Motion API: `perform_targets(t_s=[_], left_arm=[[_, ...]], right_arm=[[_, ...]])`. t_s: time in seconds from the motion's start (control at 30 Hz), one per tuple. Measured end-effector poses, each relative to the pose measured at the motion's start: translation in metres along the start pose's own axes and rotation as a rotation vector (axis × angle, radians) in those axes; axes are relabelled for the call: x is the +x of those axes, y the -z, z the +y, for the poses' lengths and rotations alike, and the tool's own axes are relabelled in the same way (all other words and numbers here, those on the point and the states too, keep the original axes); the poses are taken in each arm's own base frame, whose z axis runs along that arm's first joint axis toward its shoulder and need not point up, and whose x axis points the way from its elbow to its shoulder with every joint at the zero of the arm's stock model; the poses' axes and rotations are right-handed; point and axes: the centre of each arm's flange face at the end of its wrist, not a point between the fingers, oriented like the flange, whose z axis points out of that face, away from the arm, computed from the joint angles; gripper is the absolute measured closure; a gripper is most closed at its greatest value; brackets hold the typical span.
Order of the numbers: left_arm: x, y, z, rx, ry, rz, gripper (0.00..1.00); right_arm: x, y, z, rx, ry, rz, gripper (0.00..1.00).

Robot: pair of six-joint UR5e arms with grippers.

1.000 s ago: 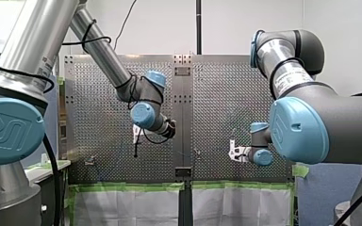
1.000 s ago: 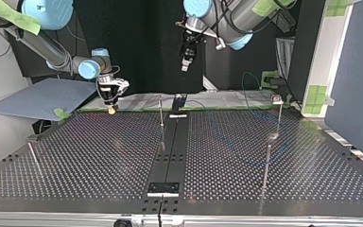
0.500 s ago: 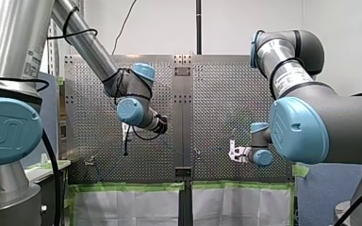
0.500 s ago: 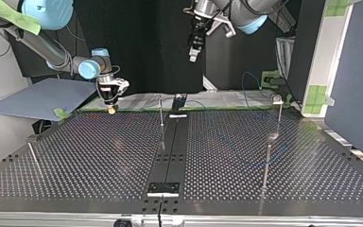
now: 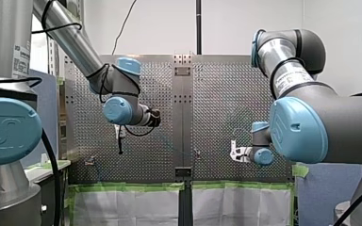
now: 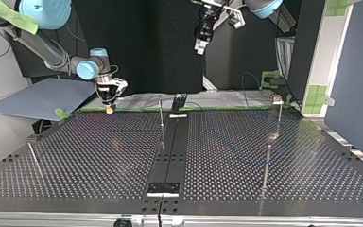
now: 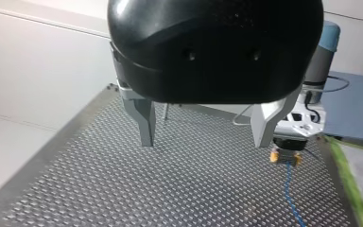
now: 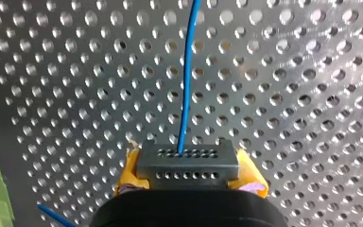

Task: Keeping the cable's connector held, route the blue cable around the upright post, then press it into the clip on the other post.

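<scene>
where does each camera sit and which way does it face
Front view: behind the arms, facing the upright perforated metal board; my left arm left, my right arm right.
Top view: above the board, facing down towards the arms; sides crossed.
Left wrist view: on my left arm, looking along its open black left gripper.
Right wrist view: on my right arm, facing the board; yellow-padded right gripper shut on the grey connector of the blue cable.
Shared: both wrist views show that cable.
</scene>
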Motion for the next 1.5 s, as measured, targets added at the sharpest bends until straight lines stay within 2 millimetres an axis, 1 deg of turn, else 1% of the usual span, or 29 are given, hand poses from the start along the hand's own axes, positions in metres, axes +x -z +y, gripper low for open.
perform_targets(t_s=[0.2,0.4,0.5,0.93,1.2,1.5], left_arm=[[-0.004,0.014,0.005,0.010,0.020,-0.044,0.00],[-0.009,0.017,0.005,0.016,0.030,-0.068,0.00],[-0.010,0.017,0.005,0.017,0.031,-0.070,0.00],[-0.014,0.019,0.007,0.011,0.036,-0.070,0.00],[-0.018,0.020,0.008,0.005,0.054,-0.073,0.00],[-0.018,0.020,0.010,-0.017,0.058,-0.075,0.00]], right_arm=[[0.018,0.006,0.008,-0.029,0.021,-0.009,1.00],[0.036,0.018,0.013,-0.068,0.020,-0.007,1.00],[0.049,0.021,0.014,-0.074,0.018,-0.006,1.00],[0.109,0.027,0.016,-0.080,-0.002,0.015,1.00],[0.146,0.032,0.021,-0.086,0.010,0.048,1.00],[0.194,0.038,0.027,-0.097,0.022,0.114,1.00]])
